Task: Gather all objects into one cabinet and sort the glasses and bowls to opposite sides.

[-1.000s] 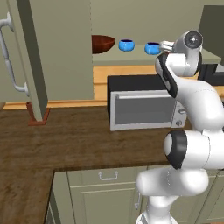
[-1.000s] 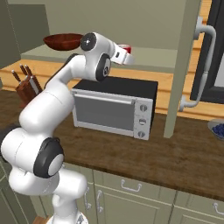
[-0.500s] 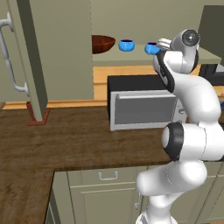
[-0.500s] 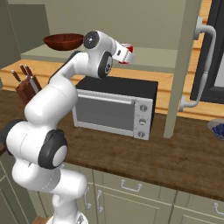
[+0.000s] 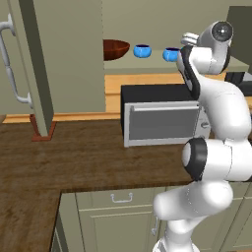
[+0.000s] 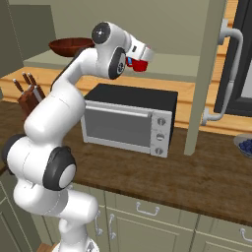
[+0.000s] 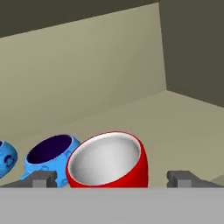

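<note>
A red cup [image 7: 109, 161] is sitting on the olive-beige cabinet shelf [image 7: 183, 127], below the two dark tips of the pincer [image 7: 111, 178], whose jaws are standing wide apart above it without touching it. Its pale grey-white inside is showing. Just beside it a bright-blue bowl [image 7: 49, 158] with a dark inside is resting, seemingly touching the cup. Part of a second blue bowl [image 7: 6, 159] is peeking in at the frame's edge. The cabinet's back and side walls are meeting in a corner behind them.
</note>
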You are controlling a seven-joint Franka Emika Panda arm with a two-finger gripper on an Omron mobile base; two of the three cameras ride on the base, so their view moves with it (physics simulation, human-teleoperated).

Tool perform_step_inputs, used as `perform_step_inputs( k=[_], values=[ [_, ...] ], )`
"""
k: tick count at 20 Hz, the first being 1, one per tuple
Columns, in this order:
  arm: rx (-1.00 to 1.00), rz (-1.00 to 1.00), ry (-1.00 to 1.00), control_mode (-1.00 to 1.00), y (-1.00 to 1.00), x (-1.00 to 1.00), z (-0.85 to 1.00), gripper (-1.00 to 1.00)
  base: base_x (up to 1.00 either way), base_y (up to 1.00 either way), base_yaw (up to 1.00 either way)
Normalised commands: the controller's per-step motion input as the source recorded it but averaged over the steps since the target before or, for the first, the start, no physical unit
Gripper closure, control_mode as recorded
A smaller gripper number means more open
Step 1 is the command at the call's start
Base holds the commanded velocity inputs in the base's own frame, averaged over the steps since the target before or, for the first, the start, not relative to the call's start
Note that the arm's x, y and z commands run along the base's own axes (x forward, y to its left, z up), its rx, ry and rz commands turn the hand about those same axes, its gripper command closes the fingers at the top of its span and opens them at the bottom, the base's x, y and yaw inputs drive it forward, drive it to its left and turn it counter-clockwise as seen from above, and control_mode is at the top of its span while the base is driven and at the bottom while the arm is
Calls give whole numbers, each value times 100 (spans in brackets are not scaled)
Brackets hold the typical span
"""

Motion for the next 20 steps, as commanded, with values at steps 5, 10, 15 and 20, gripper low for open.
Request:
perform_step_inputs(
  k=[5, 10, 15, 20],
  values=[
    [-2, 4, 0, -100, 0, -95, 5, -100, 0, 0, 0],
    [-5, 6, 0, -100, 0, -100, 2, -100, 0, 0, 0],
    [-11, 9, 1, -100, 8, -100, 3, -100, 0, 0, 0],
    [-9, 12, 8, -100, 30, -96, 0, -100, 0, 0, 0]
  ],
)
